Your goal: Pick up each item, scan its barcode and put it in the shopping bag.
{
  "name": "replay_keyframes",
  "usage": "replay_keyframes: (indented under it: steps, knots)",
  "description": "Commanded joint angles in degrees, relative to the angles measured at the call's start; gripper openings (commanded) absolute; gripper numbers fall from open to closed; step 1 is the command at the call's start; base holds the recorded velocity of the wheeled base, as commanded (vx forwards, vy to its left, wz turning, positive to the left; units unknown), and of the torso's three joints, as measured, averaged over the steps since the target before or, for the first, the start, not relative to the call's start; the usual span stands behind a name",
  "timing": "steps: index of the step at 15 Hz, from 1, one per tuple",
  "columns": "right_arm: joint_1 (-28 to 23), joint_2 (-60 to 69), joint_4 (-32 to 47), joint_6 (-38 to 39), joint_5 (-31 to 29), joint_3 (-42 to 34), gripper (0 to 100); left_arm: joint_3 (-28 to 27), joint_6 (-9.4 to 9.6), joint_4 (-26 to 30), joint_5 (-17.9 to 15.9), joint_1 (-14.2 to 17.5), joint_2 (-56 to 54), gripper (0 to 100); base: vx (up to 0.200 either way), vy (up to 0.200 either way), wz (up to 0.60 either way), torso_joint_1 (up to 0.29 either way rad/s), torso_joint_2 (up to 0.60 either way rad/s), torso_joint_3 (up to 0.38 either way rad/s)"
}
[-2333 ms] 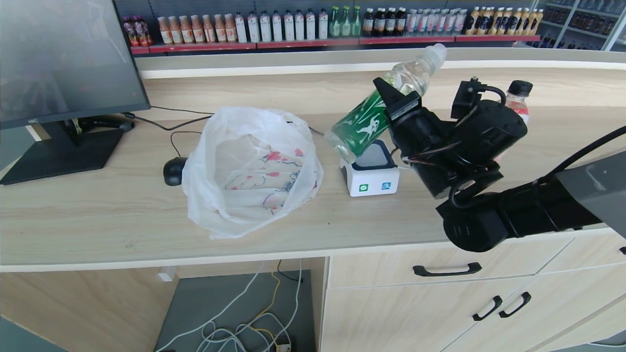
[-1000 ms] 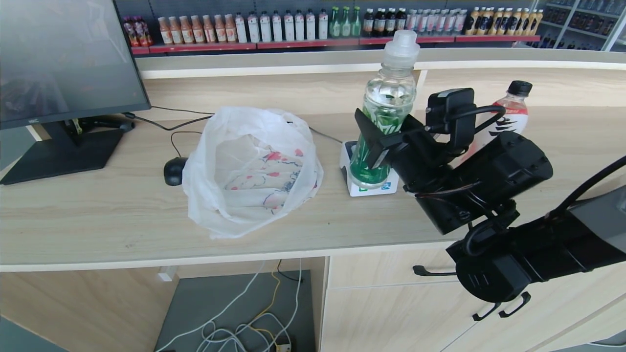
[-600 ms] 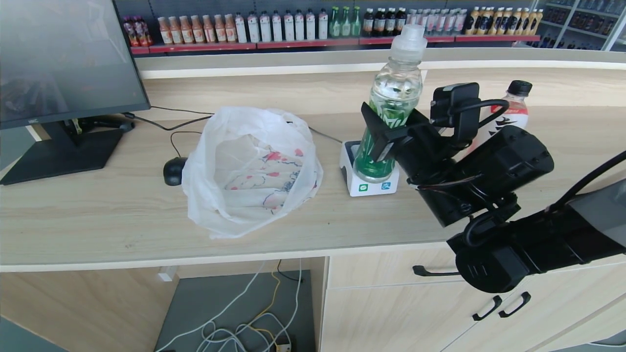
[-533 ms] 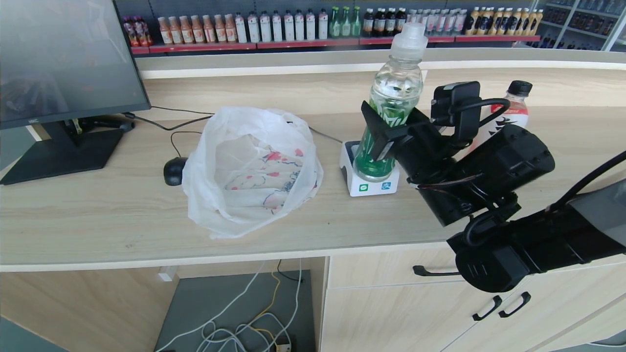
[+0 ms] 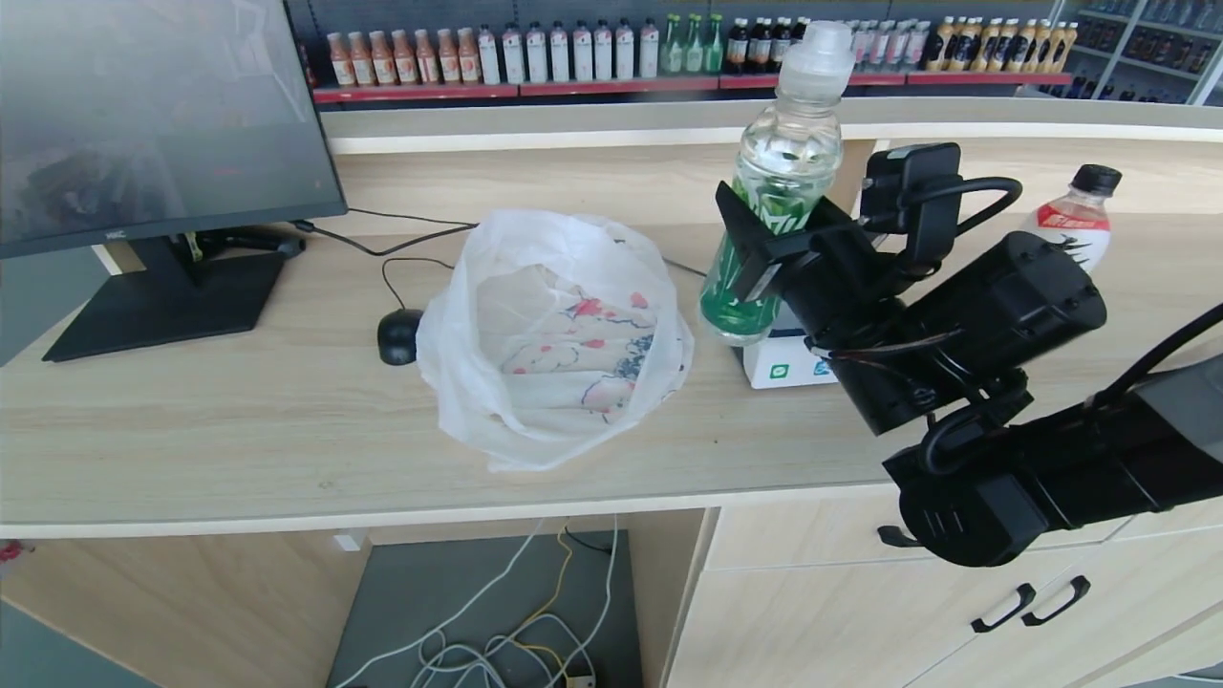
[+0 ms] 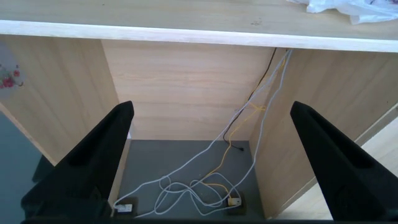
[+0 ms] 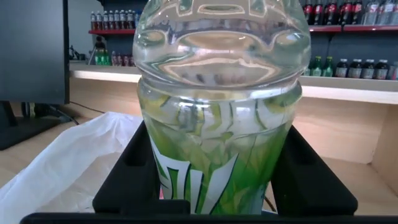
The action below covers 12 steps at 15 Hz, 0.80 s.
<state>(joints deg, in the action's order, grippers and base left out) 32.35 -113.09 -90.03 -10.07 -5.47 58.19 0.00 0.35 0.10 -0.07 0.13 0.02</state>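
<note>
Over the counter (image 5: 239, 430) the right gripper (image 5: 767, 247), clamped on the green bottle (image 5: 785, 158), has righted it and drawn off the scanner (image 5: 788, 365), so bagging seems next.

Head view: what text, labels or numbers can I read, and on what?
None legible.
White label print on the green bottle in the right gripper: illegible.
Two icons, green and blue, on the scanner: no words.
Print on the red-labelled bottle: too small.
Bezel mark on the monitor: too small.
Red and blue print on the shopping bag: blurred.
Labels on the shelf bottles: too small.
</note>
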Motion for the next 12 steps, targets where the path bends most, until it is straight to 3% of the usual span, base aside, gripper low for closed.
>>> replay_keyframes:
  steps: [1,3,12]
  knots:
    - [0.1,0.6,0.0,0.0,0.0,0.0,0,0.0,0.00,0.0,0.0,0.0,0.0,100,0.000,0.200,0.00,0.007,0.00,0.007]
    - [0.2,0.6,0.0,0.0,-0.1,0.1,0,0.0,0.26,0.0,0.0,0.0,0.0,100,0.000,0.200,0.00,0.010,0.00,-0.002]
    - [2.4,3.5,0.0,0.2,-3.8,-4.0,0,0.0,0.09,0.0,0.1,0.0,0.0,100,0.000,0.000,0.00,0.000,0.00,0.000]
